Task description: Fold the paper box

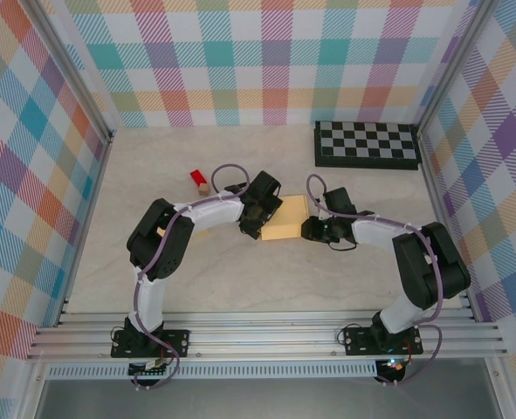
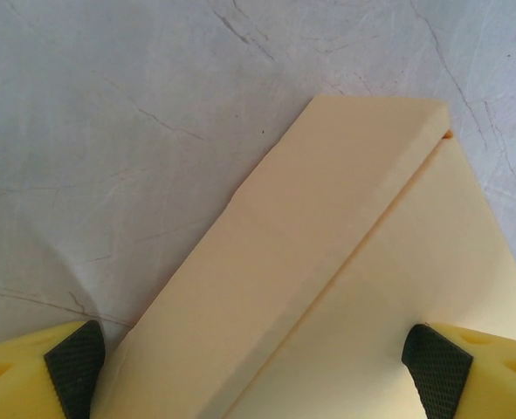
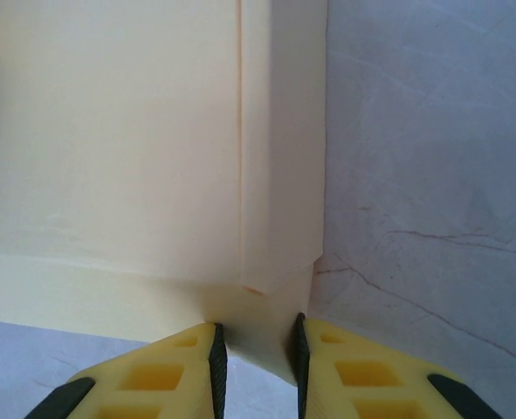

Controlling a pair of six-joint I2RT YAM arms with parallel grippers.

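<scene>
I've got the pale yellow paper box at table centre, between the arms. At its 3 o'clock my right gripper is closing around a corner flap. At 9 o'clock my left gripper is spread wide astride the side wall, gripping nothing. I'd make the pinch firm, turn the flap slowly along its crease, and brace with the left against sliding.

The paper box is showing cream, table pale and veined, board black-and-white checked, walls pastel plaid
</scene>
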